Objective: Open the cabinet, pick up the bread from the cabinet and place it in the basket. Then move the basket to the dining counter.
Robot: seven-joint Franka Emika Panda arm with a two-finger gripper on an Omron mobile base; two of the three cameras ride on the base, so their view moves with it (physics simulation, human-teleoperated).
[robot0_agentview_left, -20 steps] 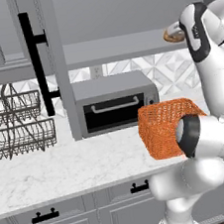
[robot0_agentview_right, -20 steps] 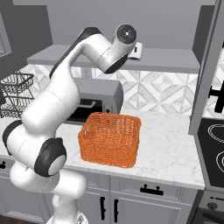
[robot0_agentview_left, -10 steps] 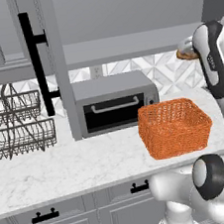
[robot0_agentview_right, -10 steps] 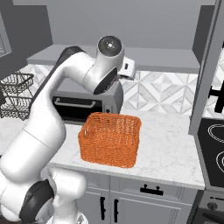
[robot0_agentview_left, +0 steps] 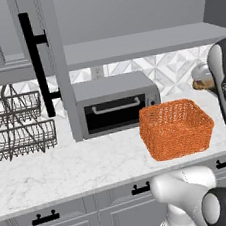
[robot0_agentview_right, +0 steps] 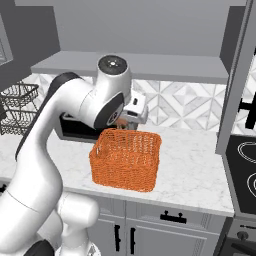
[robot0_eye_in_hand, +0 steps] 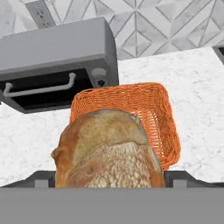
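now golden-brown crusty bread (robot0_eye_in_hand: 109, 151) gripped in hand (robot0_eye_in_hand: 109, 177), above orange basket (robot0_eye_in_hand: 144, 109).

You see flat, even rendered light with no glare or blur; soft shade lies beneath the open shelf (robot0_agentview_left: 141, 44) and under the basket (robot0_agentview_right: 126, 159) on the marble worktop (robot0_agentview_left: 67, 169); the bread (robot0_eye_in_hand: 109, 151) looms sharp and close; edges stay straight and undistorted.
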